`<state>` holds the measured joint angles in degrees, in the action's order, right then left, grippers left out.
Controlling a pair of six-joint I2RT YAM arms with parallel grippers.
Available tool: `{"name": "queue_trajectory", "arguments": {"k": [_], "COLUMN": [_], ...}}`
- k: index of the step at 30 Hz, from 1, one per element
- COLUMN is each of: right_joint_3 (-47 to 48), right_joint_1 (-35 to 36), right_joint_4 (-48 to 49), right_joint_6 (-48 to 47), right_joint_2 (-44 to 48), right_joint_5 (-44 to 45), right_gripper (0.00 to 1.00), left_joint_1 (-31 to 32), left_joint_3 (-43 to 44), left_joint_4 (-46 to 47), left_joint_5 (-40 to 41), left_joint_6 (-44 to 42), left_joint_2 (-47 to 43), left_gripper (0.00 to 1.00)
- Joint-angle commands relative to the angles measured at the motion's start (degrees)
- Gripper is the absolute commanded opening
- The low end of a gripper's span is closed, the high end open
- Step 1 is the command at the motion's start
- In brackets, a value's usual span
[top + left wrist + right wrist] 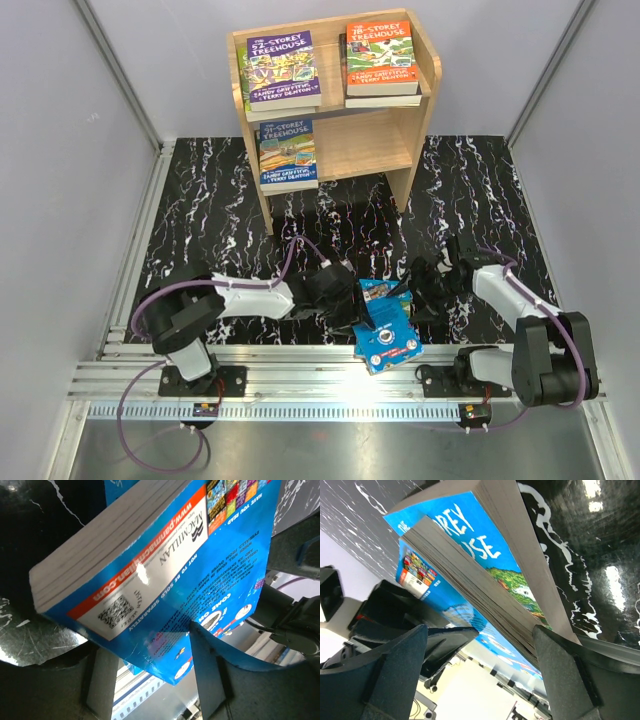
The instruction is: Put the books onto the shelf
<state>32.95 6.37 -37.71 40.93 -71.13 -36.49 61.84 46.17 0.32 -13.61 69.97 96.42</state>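
At the table [200, 200] edge, blue books [387, 335] lay half hidden, right gripper [480, 630] spread wide, hold of left gripper [147, 642] could not be told

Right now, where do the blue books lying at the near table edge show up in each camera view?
Top external: blue books sit bottom centre, at the near edge of the black marbled table.
Left wrist: blue books fill the upper middle, back cover with white publisher panel showing.
Right wrist: blue books run diagonally through the centre, page edges showing.
Shared landmark: black marbled table, upper left in left wrist, right side in right wrist.
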Motion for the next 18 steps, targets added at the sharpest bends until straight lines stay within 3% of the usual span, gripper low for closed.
{"name": "queue_trajectory", "arguments": {"k": [1, 4, 8, 18], "right_joint_3": [-0.96, 2.89, 8.70, 19.60], "right_joint_1": [0.84, 0.92, 0.92, 0.92], "right_joint_4": [-2.53, -6.73, -10.62, -9.22], "right_joint_6": [-1.11, -3.21, -3.67, 2.66], "right_joint_2": [0.73, 1.87, 3.10, 3.63], "right_joint_5": [-3.42, -0.87, 0.37, -5.25], "right_gripper": [0.93, 0.93, 0.95, 0.97], "left_joint_1": [0.73, 0.65, -0.31, -7.52], "left_joint_3": [3.83, 7.78, 13.58, 20.97], "left_joint_4": [-2.42, -8.29, -18.39, -21.59], "left_joint_5": [7.71, 9.12, 11.93, 9.31], "left_joint_6": [-4.22, -7.20, -11.08, -13.81], "left_joint_2": [-2.02, -4.65, -8.78, -16.01], "left_gripper": [0.17, 0.00, 0.00, 0.00]}}
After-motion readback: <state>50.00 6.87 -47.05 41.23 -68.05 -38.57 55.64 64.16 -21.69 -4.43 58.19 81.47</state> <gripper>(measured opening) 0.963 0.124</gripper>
